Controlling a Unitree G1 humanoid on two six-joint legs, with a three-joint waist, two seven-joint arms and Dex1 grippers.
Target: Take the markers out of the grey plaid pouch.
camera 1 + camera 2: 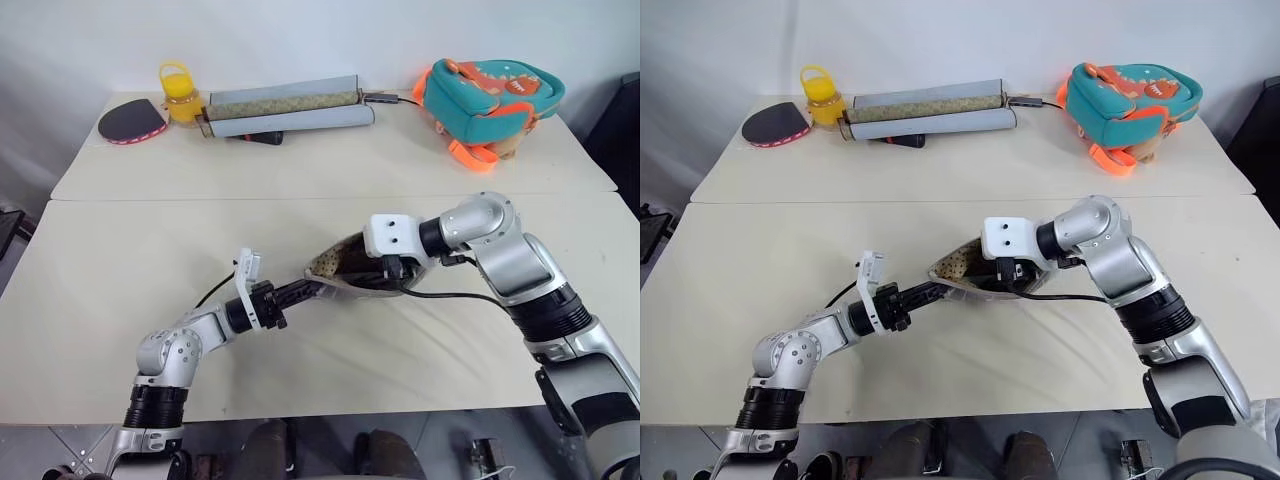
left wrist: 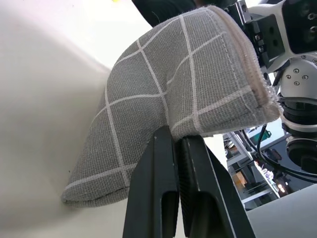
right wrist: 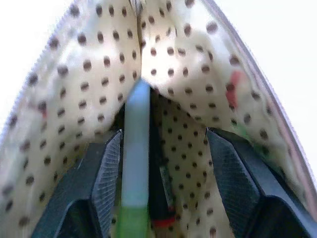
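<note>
The grey plaid pouch [image 1: 345,262] lies mid-table with its mouth held apart, showing a tan dotted lining [image 3: 89,84]. My left gripper [image 2: 176,136] is shut on the pouch's fabric edge and reaches in level from the left [image 1: 310,290]. My right gripper [image 3: 164,135] points down into the pouch mouth with its fingers [image 3: 101,183] spread open. Between them, close to one finger, lies a pale mint marker [image 3: 136,148] with a green cap. A slim red and black marker [image 3: 159,203] lies beside it, deeper in the pouch.
Along the far table stand a teal and orange backpack [image 1: 490,95], long grey rolls [image 1: 290,110] with a dark red-and-black object [image 1: 262,138] in front, a yellow jar [image 1: 180,95] and a black paddle [image 1: 130,122]. A seam [image 1: 300,197] separates the two tables.
</note>
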